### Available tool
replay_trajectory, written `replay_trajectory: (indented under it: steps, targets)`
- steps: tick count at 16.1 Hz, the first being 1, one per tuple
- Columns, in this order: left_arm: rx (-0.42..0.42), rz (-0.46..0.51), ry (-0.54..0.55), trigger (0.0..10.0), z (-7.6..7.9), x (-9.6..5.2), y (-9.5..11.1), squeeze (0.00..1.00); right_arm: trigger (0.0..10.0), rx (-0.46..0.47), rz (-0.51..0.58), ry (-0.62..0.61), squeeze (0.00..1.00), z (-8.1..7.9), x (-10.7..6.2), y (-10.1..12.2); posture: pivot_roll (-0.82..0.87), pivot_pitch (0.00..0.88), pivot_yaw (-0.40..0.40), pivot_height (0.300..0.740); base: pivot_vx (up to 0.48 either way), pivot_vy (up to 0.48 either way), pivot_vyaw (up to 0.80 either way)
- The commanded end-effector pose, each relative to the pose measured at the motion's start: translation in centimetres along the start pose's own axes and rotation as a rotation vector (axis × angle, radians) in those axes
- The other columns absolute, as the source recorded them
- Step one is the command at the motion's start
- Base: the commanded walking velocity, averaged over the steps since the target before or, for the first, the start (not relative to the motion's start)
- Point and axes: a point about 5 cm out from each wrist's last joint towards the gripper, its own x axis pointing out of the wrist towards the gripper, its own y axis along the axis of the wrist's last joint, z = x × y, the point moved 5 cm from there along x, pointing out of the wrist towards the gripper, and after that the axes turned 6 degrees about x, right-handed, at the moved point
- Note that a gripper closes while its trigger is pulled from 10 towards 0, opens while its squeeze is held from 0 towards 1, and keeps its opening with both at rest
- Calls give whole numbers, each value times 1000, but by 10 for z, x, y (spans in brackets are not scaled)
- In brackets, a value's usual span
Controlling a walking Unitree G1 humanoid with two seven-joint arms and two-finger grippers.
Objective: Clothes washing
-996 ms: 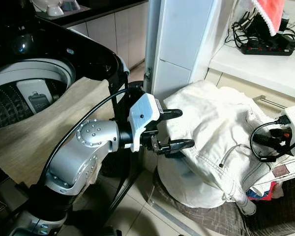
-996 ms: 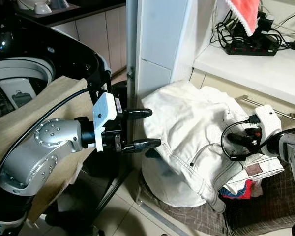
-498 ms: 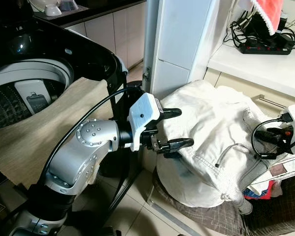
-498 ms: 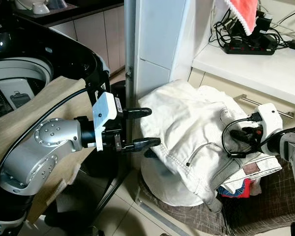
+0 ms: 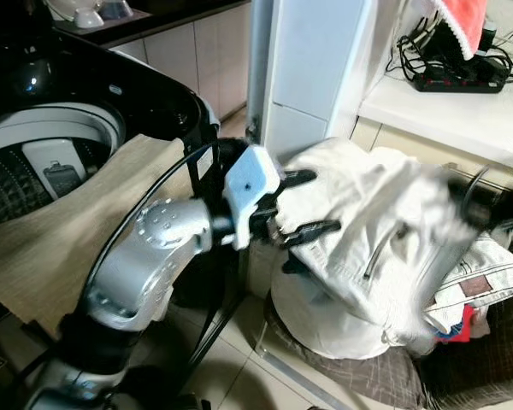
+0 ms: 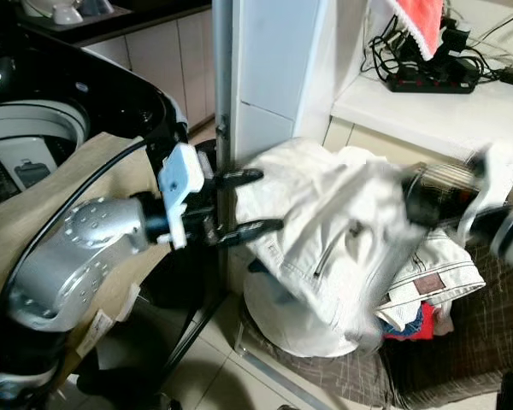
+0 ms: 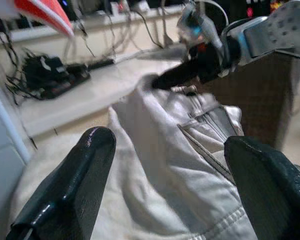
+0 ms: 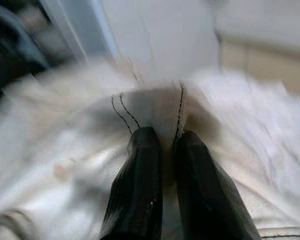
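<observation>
Right wrist view | right gripper (image 8: 162, 145) pinching stitched white denim jeans (image 8: 155, 110) | left gripper (image 5: 303, 205) spread wide

The white jeans (image 6: 342, 248) were lifted upward by the right pincer (image 8: 162, 150), uncovering a checked cloth (image 6: 432, 273).

left gripper (image 7: 167, 187) fingers (image 7: 75, 185) spread over white jeans (image 7: 155, 165).

Left gripper (image 5: 301, 205) reaching at the white jeans (image 5: 368, 248), fingers spread apart, silver arm bent at the elbow, right gripper (image 8: 162, 150) blurred, fingers pinched on the jeans' fabric
</observation>
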Motion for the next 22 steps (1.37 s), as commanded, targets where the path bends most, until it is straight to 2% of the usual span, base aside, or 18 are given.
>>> replay_trajectory:
  steps: [1,4,6,8,9,10,11,13,14,17,18,19,20,21,22]
  targets:
    - [30,38,31,10000,-8,4,11,0,0,25,148,95,0,-24,-2,38,-97,8,-45,740,0,0,0]
    - [44,108,60,10000,-13,17,24,0,0,93,282,262,0,-68,-4,73,-105,5,-47,740,0,0,0]
    - [41,176,61,10000,-11,29,37,0,0,112,324,362,0,-94,-3,86,-107,5,-47,740,0,0,0]
    - [49,213,104,10000,-16,38,45,0,0,146,355,450,0,-115,-5,95,-113,4,-52,740,0,0,0]
    - [42,221,118,10000,-18,40,47,0,0,142,348,460,0,-118,-4,95,-113,4,-53,740,0,0,0]
    - [-6,240,181,10000,-26,49,51,1000,0,136,316,479,0,-130,-1,87,-113,5,-54,740,0,0,0]
    - [-27,242,214,10000,-29,53,52,1000,0,132,297,476,0,-133,1,82,-113,4,-54,740,0,0,0]
    - [-18,209,294,10000,-37,61,48,1000,0,139,273,479,0,-139,3,74,-112,2,-52,740,0,0,0]
    - [-15,204,301,10000,-37,62,47,1000,0,144,274,483,0,-140,3,73,-111,0,-49,740,0,0,0]
    - [16,167,268,10000,-25,74,36,1000,0,164,281,506,0,-149,0,70,-110,0,-44,740,0,0,0]
    - [46,143,258,10000,-21,77,31,851,0,170,282,515,0,-152,-1,69,-110,0,-41,740,0,0,0]
    - [60,108,271,10000,-19,80,23,0,0,173,283,521,0,-154,-1,68,-110,0,-38,740,0,0,0]
    - [41,83,297,10000,-21,82,16,0,0,175,284,523,0,-155,-2,67,-111,0,-33,740,0,0,0]
    - [-1,99,311,1059,-22,81,16,0,0,176,283,521,0,-157,-2,66,-111,0,-32,740,0,0,0]
    - [-16,110,305,0,-22,81,17,0,0,176,281,518,0,-157,-3,64,-111,0,-31,740,0,0,0]
